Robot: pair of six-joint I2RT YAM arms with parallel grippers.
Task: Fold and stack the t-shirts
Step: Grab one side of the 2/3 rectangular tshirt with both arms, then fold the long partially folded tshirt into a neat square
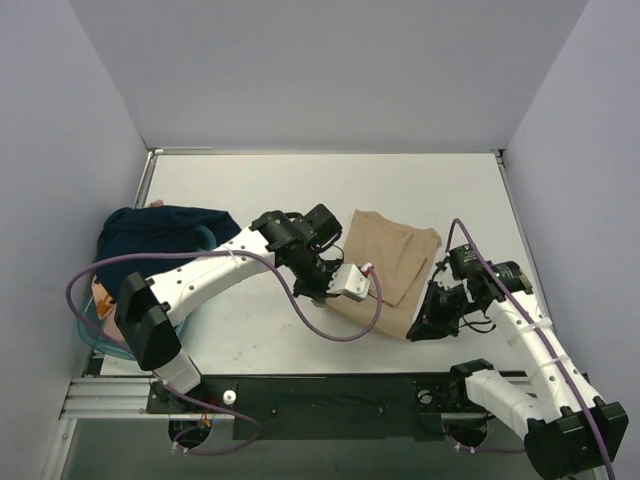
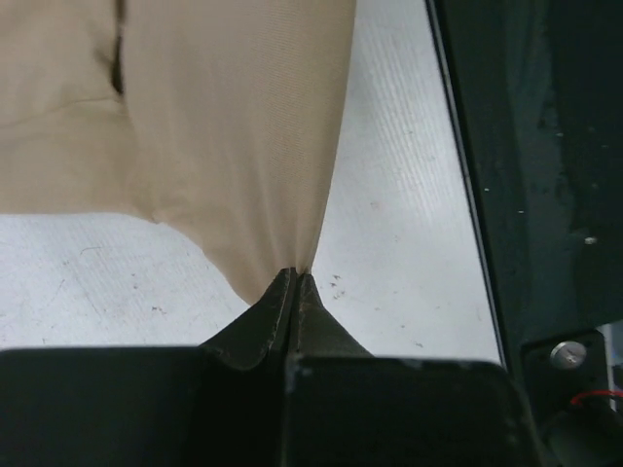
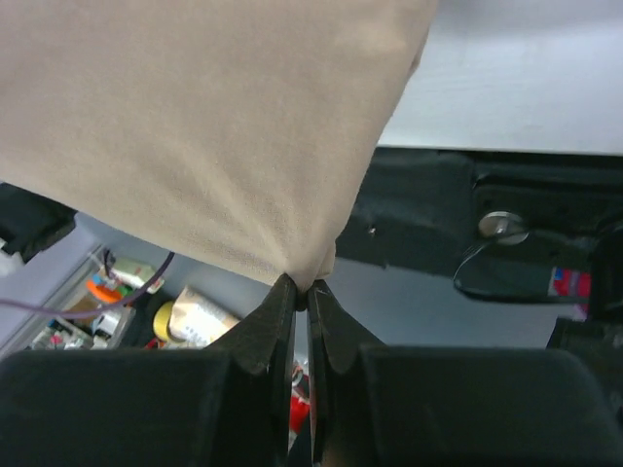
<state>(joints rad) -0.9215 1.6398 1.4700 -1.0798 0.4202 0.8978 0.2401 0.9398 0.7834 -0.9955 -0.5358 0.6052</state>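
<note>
The tan t-shirt (image 1: 392, 262) lies partly folded on the table's middle, its near edge lifted. My left gripper (image 1: 328, 290) is shut on the shirt's near-left corner; the left wrist view shows the jaws (image 2: 295, 275) closed on a point of tan cloth (image 2: 234, 117) well above the table. My right gripper (image 1: 424, 326) is shut on the near-right corner; the right wrist view shows the tips (image 3: 303, 288) pinching the cloth (image 3: 195, 117), held off the table. A dark navy t-shirt (image 1: 150, 234) lies heaped at the left, with pinkish-orange cloth (image 1: 104, 298) under it.
A teal round basket (image 1: 96, 338) holds the navy and orange cloth at the left edge. A black rail (image 1: 330, 396) runs along the near edge and shows in the left wrist view (image 2: 545, 146). Grey walls enclose the table on three sides.
</note>
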